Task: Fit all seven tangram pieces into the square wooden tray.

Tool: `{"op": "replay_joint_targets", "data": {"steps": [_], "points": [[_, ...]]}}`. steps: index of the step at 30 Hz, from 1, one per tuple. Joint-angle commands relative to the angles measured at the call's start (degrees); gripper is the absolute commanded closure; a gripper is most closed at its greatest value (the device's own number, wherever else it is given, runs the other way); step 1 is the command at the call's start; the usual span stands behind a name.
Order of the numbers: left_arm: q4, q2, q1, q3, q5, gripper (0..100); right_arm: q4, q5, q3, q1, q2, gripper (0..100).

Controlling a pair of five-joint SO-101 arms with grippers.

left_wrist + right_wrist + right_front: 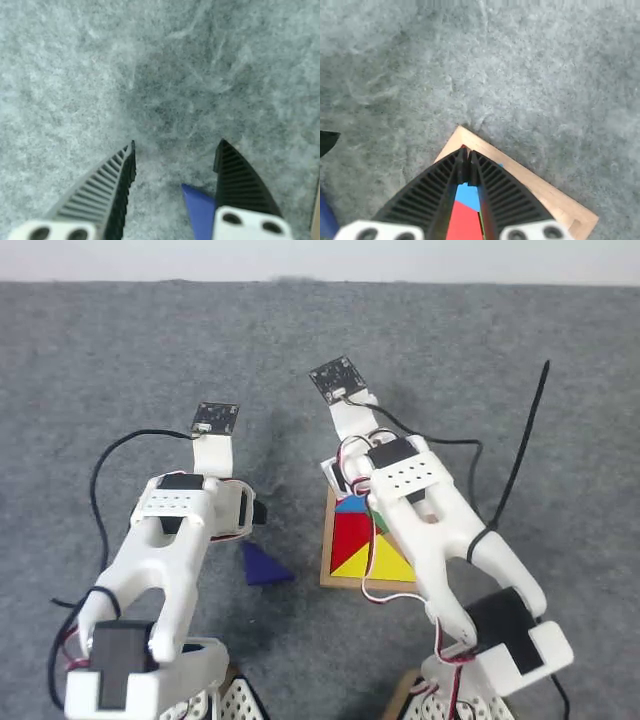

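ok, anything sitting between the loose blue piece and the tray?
Nothing. In the high view, only bare grey mat lies between the blue piece and the left rim of the tray.

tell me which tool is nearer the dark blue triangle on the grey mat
Left. The left tool is open, with the blue triangle just inside one of its fingers. The right tool is shut over a corner of the wooden tray, apart from the triangle.
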Motion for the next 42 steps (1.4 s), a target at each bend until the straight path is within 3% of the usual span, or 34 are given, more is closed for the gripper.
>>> {"op": "replay_joint_targets", "data": {"steps": [1, 14, 22, 32, 42], "points": [[-1.23, -2.2, -0.18, -0.4, 0.18, 75, 0.66, -1.05, -2.02, -0.04, -0.66, 99.2], [-2.02, -2.2, 0.0, -0.22, 0.18, 75, -0.4, 0.79, 0.26, -2.42, 0.4, 99.2], [-1.85, -2.2, -0.18, -0.13, 0.18, 75, 0.22, 0.53, -4.92, 2.07, 9.45, 99.2], [-1.85, -2.2, -0.18, -0.13, 0.18, 75, 1.45, -2.02, -5.8, 4.88, 9.8, 99.2], [-1.76, -2.2, -0.18, -0.13, 0.18, 75, -3.12, -3.96, 4.13, 2.77, -8.4, 99.2]]}}
